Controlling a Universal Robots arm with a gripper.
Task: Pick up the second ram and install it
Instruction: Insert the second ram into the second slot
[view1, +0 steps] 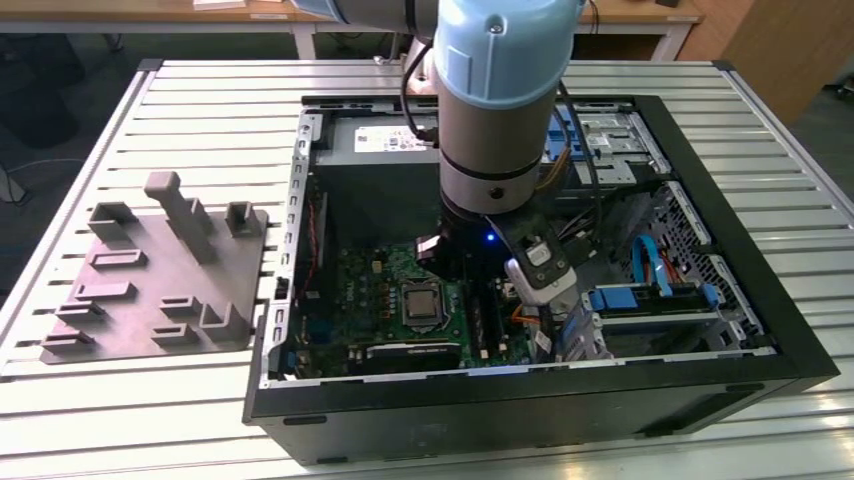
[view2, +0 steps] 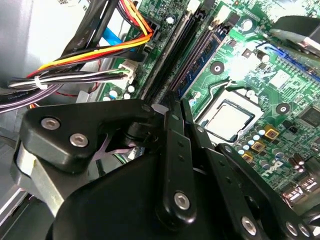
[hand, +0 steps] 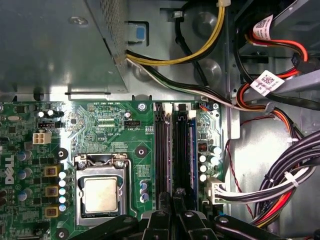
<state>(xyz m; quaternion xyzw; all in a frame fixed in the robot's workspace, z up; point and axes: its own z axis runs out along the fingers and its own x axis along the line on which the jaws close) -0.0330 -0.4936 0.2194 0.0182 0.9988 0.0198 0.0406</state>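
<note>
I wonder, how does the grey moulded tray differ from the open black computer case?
The grey moulded tray is low and small; the open black computer case is deep and far larger. The tray lies apart from the robot arm; the case has the arm reaching into it. Both rest on the slatted metal table.

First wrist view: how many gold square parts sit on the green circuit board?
3, in one row beside the processor: gold square, gold square, gold square. The end effector covers part of the board, so more may be hidden.
</note>
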